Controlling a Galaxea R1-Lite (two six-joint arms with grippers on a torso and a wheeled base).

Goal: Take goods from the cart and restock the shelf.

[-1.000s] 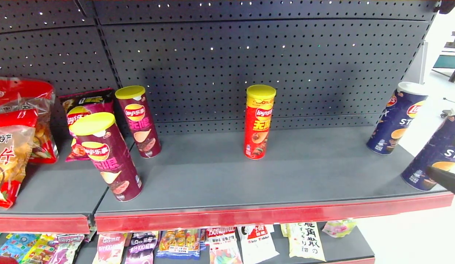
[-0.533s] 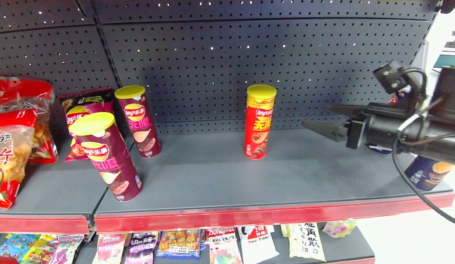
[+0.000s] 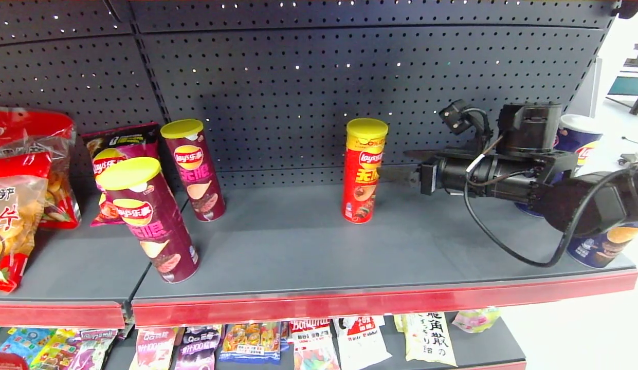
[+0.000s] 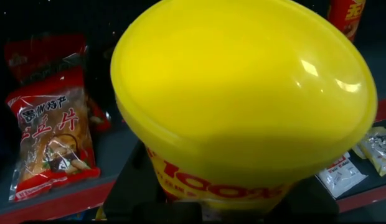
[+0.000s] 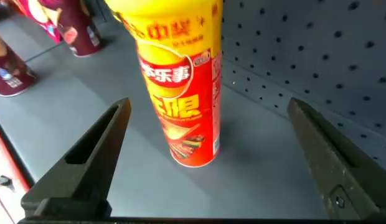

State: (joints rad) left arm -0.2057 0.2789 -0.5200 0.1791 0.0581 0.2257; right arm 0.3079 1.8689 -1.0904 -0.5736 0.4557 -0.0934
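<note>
Closest of all, the left gripper (image 4: 218, 210) holds a yellow-lid can (image 4: 243, 93). Its dark fingers press on both sides of the can's bottom part. The lid is on, so what is inside cannot be seen.

In the head view, at 6 o'clock, small snack packets (image 3: 360, 339) lie on the low shelf. Above them is the main shelf (image 3: 298, 257) with its red front strip (image 3: 349, 300).

Near the front edge, at 8 o'clock, stands a purple chip can (image 3: 146, 221) with a yellow lid. At 4 o'clock stands a blue chip can (image 3: 601, 244), partly hidden by the right arm.

In the middle of the shelf stands the red chip can (image 3: 364, 172). It is upright and its yellow lid is shut.

The right gripper (image 5: 208, 107) is at 3 o'clock from the red can and points at it. Its two fingers (image 5: 87, 168) are spread wide apart and hold nothing. The red can is just in front of the gap between them. The fingers do not touch it.

Farther back, at 10 o'clock, a second purple can (image 3: 194, 169) stands by the wall. A purple chip bag (image 3: 121, 154) leans right beside it. Red snack bags (image 3: 25, 169) sit at 9 o'clock. At 2 o'clock a second blue can (image 3: 581, 139) with a white lid stands behind the right arm. The dark wall with holes (image 3: 298, 92) is at the very back.
</note>
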